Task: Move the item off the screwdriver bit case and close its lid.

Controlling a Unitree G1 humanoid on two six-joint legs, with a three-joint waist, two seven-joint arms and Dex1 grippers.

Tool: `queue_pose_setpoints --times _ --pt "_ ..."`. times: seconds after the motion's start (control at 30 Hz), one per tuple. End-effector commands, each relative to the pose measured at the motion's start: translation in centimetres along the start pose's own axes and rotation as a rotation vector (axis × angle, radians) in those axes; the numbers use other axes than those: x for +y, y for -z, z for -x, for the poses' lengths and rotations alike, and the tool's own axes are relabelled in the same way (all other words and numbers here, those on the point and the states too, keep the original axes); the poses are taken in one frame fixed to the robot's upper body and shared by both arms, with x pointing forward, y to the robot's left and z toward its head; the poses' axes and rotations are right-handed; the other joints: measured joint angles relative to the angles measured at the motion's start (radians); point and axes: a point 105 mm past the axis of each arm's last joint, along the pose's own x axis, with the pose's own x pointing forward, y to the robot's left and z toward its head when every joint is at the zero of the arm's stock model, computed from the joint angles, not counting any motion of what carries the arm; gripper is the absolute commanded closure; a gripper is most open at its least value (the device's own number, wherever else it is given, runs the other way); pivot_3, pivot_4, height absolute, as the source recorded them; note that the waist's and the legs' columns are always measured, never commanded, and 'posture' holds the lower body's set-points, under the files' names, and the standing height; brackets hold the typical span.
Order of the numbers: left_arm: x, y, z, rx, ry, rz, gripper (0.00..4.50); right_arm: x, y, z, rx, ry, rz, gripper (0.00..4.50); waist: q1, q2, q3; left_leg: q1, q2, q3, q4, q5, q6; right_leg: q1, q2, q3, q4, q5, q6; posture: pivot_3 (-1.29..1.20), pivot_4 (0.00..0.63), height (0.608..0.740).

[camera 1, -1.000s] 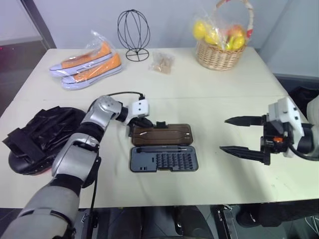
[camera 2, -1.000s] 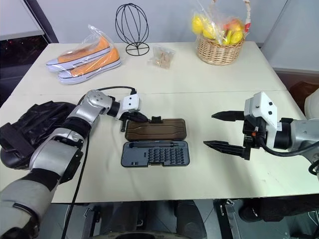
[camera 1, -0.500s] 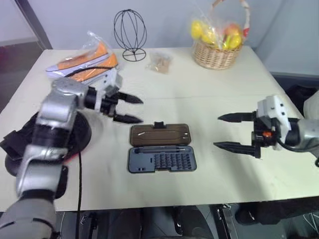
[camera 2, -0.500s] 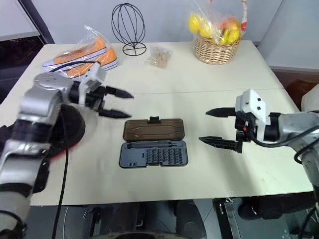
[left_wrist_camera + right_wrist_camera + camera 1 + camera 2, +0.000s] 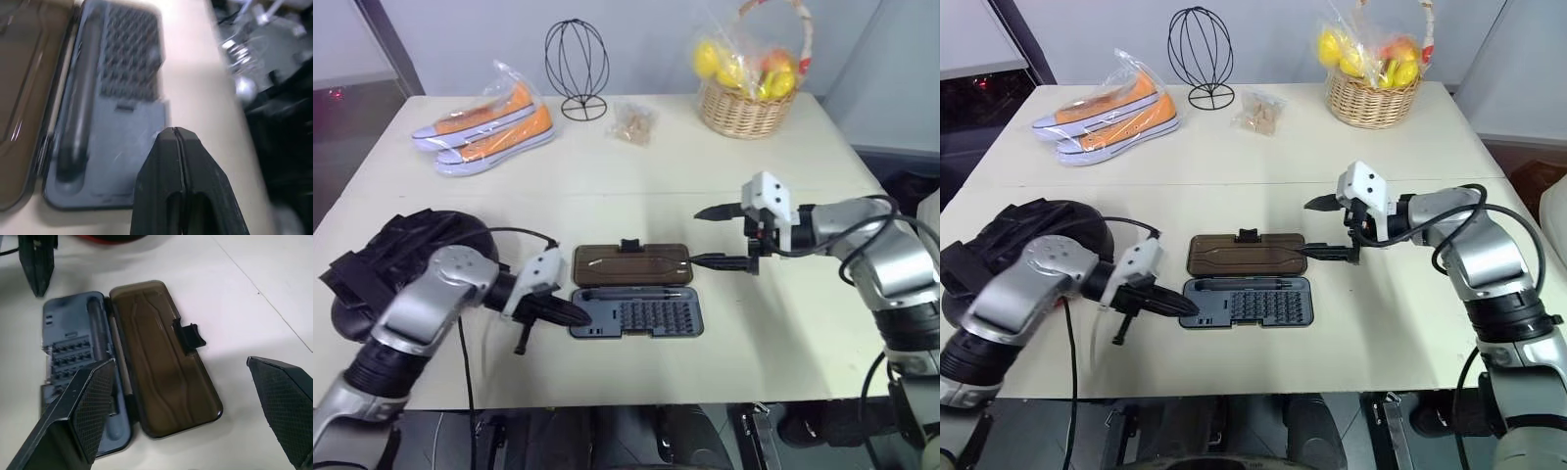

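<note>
mitt (image 5: 396, 257) is off already, lid (image 5: 631, 263) lies flat open; left end effector (image 5: 570, 315) pinched together, right end effector (image 5: 717, 236) spread wide, next flip lid shut

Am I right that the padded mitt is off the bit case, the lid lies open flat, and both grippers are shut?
Not quite: only the left gripper is shut. The right wrist view shows the right gripper open wide above the lid. The mitt is off the bit case.
</note>
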Motion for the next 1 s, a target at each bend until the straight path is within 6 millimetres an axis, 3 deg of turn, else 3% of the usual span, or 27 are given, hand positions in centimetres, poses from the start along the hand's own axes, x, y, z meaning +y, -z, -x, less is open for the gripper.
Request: queue_pose_setpoints --times 0.03,0.33,0.53,0.77,0.87,0.97,1.0 --pt "0.2 0.6 -0.4 0.014 -0.023 -0.018 4.48 -1.0 -0.3 -0.8 0.025 0.003 0.059 0.0 -0.001 0.0 0.0 0.0 0.0 0.0 0.0 0.0 0.0 0.0 0.0 0.0 0.0 0.0 0.0 0.0 0.15 0.74" --pt "0.6 1.7 -1.3 0.036 -0.058 -0.018 4.48 -2.2 2.3 -3.3 0.138 -0.031 0.085 0.0 0.0 0.0 0.0 0.0 0.0 0.0 0.0 0.0 0.0 0.0 0.0 0.0 0.001 0.0 0.0 0.0 0.15 0.74" --pt "0.7 2.1 -1.6 0.021 -0.077 0.015 4.48 -3.2 2.6 -5.2 0.139 -0.026 0.051 0.0 -0.005 0.001 0.0 0.001 0.0 0.0 0.0 0.0 0.0 0.0 0.0 0.0 0.001 0.0 0.0 0.0 0.15 0.74" --pt "0.4 2.5 -1.9 0.024 -0.081 0.029 4.48 -4.2 4.6 -7.3 0.286 -0.014 0.058 0.0 -0.007 0.001 -0.001 0.001 0.0 0.0 0.0 0.0 0.0 0.0 0.0 0.0 0.002 0.0 0.0 0.0 0.15 0.74" --pt "0.1 2.6 -2.1 0.022 -0.082 0.035 4.5 -4.3 5.3 -7.9 0.322 -0.028 0.068 0.86 -0.007 0.002 -0.002 0.002 0.0 0.0 -0.001 0.0 0.0 0.0 0.0 0.0 0.002 0.0 0.0 0.0 0.15 0.74" --pt "-0.1 2.7 -2.1 0.028 -0.081 0.035 4.5 -3.9 5.4 -8.2 0.323 -0.062 0.072 2.2 -0.006 0.003 -0.002 0.004 0.0 0.0 -0.001 0.0 0.0 0.002 0.0 0.0 0.002 0.0 0.0 0.0 0.15 0.74" --pt "-0.1 2.8 -2.1 0.027 -0.083 0.037 4.5 -3.9 5.4 -8.3 0.321 -0.067 0.076 2.2 -0.006 0.003 -0.002 0.004 0.0 0.0 -0.001 0.0 0.0 0.003 0.0 0.0 0.002 0.0 0.0 0.0 0.15 0.74"
